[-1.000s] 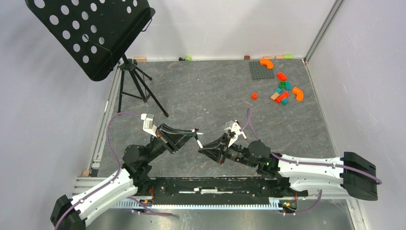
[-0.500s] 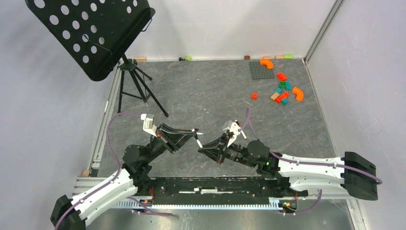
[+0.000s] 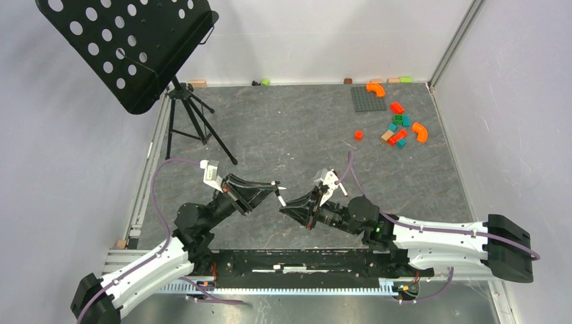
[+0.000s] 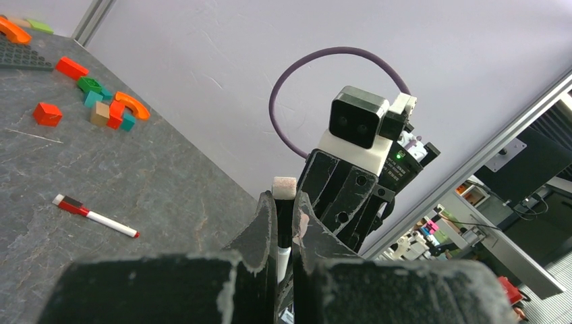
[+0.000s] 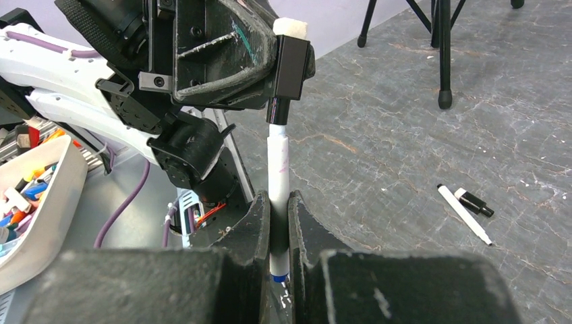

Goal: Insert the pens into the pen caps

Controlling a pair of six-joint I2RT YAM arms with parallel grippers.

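Observation:
My left gripper [image 3: 275, 191] [image 4: 284, 202] is shut on a black pen cap [image 4: 284, 223] [image 5: 291, 65] with a white felt top. My right gripper [image 3: 284, 204] [image 5: 278, 202] is shut on a white-barrelled pen [image 5: 277, 169] held at a slant. The pen's dark front end reaches into the cap's open mouth. Both grippers meet tip to tip above the table's near middle. A second pen [image 4: 98, 217] with a red end lies on the table beside the right arm. A third pen [image 5: 464, 214] with a black tip lies next to a loose black cap [image 5: 475, 203].
A black music stand [image 3: 128, 47] on a tripod [image 3: 192, 125] fills the back left. Coloured toy blocks [image 3: 399, 128] and a grey baseplate [image 3: 368, 98] lie at the back right. A white bin [image 5: 40, 196] of markers sits off the table's near edge.

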